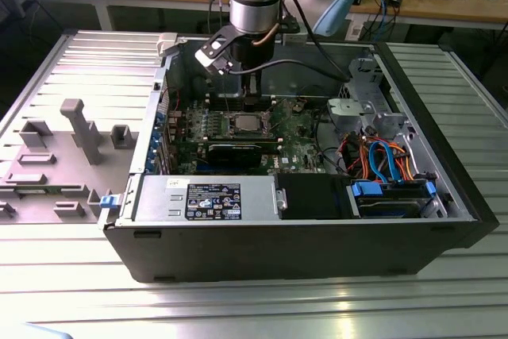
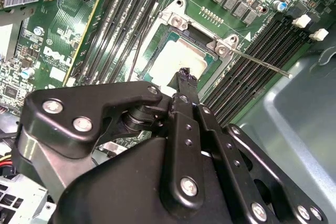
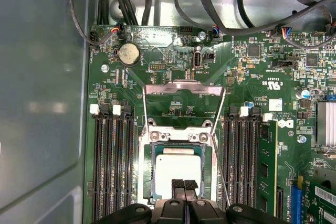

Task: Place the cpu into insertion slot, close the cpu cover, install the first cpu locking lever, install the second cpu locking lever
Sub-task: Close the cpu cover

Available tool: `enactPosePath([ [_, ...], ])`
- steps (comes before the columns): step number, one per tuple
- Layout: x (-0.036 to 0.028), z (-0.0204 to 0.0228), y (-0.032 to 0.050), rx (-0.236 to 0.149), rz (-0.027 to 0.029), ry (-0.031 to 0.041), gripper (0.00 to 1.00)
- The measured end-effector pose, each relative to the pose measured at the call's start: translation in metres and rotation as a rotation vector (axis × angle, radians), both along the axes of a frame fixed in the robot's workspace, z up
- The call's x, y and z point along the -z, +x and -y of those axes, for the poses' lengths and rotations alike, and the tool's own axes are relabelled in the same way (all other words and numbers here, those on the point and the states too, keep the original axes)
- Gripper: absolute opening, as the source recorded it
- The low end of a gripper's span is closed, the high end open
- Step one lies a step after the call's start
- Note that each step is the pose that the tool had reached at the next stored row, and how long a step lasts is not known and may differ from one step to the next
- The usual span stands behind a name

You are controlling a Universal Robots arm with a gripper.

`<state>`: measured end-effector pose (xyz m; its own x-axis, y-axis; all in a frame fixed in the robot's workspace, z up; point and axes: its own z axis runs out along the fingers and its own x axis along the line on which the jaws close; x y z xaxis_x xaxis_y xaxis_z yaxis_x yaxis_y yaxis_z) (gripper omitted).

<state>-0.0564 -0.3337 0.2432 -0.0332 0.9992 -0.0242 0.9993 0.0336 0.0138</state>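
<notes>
The cpu lies flat in the insertion slot, its dull silver top showing; it also appears in the second wrist view. The cpu cover stands swung open at the slot's hinge end, green board visible through its cut-out. A thin locking lever sticks out free beside the slot, also seen in the first wrist view. My gripper is shut, its fingertips pressed together just over the chip's near edge. In the exterior view my gripper hangs right above the slot.
Long memory slots flank the socket on both sides. A black graphics card, the power supply and coloured cables fill the open case. A grey fixture block stands at the exterior view's left.
</notes>
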Motion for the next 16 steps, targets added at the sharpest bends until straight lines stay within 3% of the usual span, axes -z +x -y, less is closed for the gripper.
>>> enactPosePath([
  [4,-0.0103,0.0000,0.0000,0.000,-0.0001,-0.0004,0.11],
  [6,-0.0115,0.0000,0.0000,-0.003,0.0000,-0.0003,0.11],
  [8,-0.0115,0.0000,0.0005,-0.038,-0.0002,-0.0005,0.11],
  [11,-0.0127,0.0001,0.0005,-0.039,-0.0004,-0.0009,0.11],
  [15,-0.0251,0.0001,0.0005,-0.039,-0.0002,-0.0006,0.11],
  [16,-0.0250,0.0000,0.0005,-0.039,0.0000,-0.0004,0.11],
])
